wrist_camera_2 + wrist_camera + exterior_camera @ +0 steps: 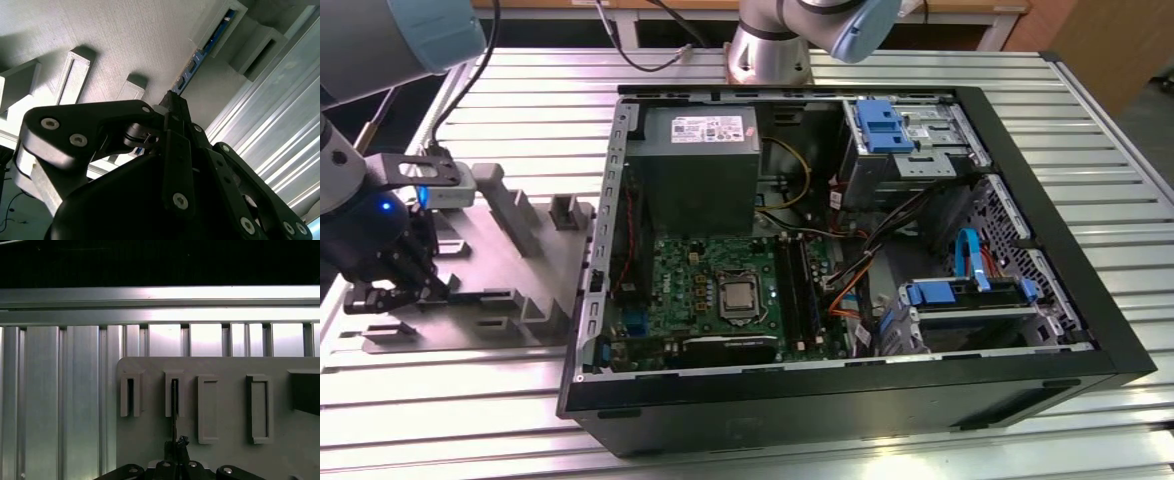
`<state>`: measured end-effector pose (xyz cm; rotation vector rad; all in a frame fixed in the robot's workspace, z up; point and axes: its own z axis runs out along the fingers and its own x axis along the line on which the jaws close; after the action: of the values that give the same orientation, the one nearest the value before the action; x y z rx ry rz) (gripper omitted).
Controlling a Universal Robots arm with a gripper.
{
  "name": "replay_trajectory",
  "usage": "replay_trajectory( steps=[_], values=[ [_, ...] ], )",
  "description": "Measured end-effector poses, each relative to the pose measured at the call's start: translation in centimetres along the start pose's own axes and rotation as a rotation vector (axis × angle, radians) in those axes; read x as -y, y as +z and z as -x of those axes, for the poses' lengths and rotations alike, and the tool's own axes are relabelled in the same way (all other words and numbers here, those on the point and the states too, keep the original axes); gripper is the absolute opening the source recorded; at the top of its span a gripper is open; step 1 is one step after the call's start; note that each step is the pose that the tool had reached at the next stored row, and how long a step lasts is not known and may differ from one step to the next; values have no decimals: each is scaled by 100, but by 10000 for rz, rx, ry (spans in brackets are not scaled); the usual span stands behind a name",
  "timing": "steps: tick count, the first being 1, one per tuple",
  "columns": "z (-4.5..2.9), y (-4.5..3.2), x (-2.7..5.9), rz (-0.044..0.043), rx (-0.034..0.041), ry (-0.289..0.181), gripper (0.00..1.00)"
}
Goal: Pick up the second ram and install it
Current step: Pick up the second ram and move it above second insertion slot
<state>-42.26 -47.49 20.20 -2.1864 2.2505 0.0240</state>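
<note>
Exterior view first: the gripper is hanging low over the grey holder plate lying on the slatted aluminium table. That puts it at the exterior view's left and well apart from the open computer case.

In both wrist views the second ram is standing on edge in one of the plate's raised slot pockets. It is showing as a thin blue-green strip running straight into the gripper's tips.

As far as I can judge, the claw is clenching: its fingertips are drawn close together with the near end of the stick pinched between them. The stick is sitting in its pocket on the holder plate, not yet lifted clear.

So the task looks to be at its very start, with the grasp made or being made. The carry across to the case and the seating are left to do.

Inside the case the green motherboard is lying exposed, with the long black memory slots beside the processor. I cannot make out whether any of them is already holding a stick.
</note>
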Motion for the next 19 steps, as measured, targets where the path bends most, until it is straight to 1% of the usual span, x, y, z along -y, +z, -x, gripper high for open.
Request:
replay_trajectory(
  steps=[7,10,16,19],
  values=[
    [0,-3,0,1,0,0,11],
    [0,-30,-1,1,-1,0,11],
    [2,-145,-2,1,-1,0,11],
    [3,-216,-2,1,0,1,11]
  ],
)
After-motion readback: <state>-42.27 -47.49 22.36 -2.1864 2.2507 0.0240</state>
